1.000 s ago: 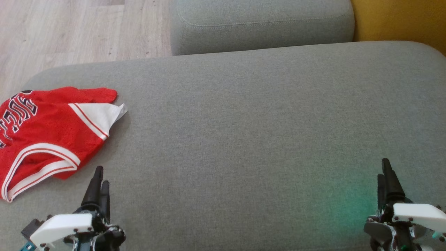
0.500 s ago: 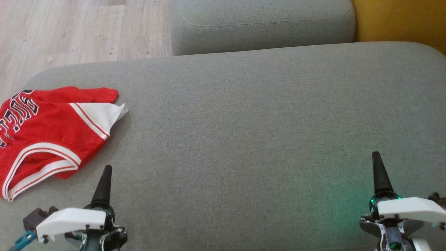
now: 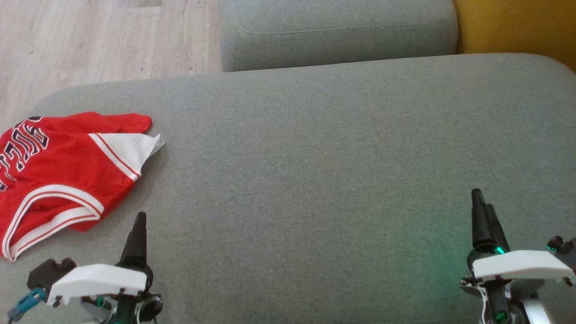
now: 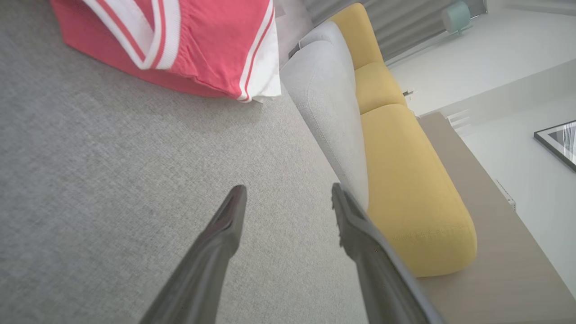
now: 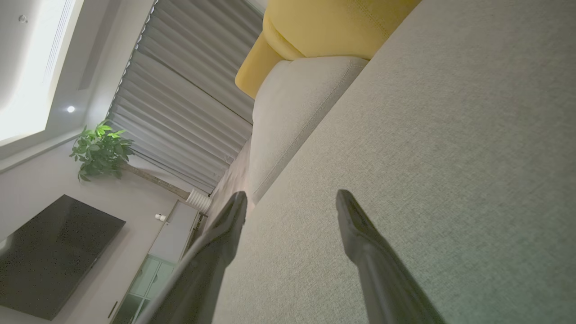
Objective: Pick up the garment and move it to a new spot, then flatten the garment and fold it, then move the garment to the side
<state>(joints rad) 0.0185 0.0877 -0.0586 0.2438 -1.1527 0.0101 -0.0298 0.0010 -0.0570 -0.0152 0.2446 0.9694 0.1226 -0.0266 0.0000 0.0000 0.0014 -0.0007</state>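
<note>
The garment (image 3: 63, 173) is a red mesh jersey with white trim and dark lettering, lying crumpled at the far left of the grey sofa cushion (image 3: 315, 171). The same garment (image 4: 180, 40) fills the top left of the left wrist view. My left gripper (image 3: 138, 220) hovers just below and right of the garment, apart from it; its fingers (image 4: 225, 225) stand spread and hold nothing. At the lower right, my right gripper (image 3: 481, 204) hangs over bare cushion, far from the garment. In the right wrist view my right gripper (image 5: 290, 198) is open and empty.
A second grey cushion (image 3: 337, 31) lies behind the big one, with a yellow cushion (image 3: 517, 27) at the back right. Pale wooden floor (image 3: 90, 40) shows beyond the cushion's rounded left corner. The wrist views catch grey curtains (image 5: 180, 90), a plant (image 5: 101, 150) and a dark screen (image 5: 49, 252).
Both grippers have turned about their wrists, so their fingers show at a different angle. The right one has also crept a little forward and left. The garment has not moved.
</note>
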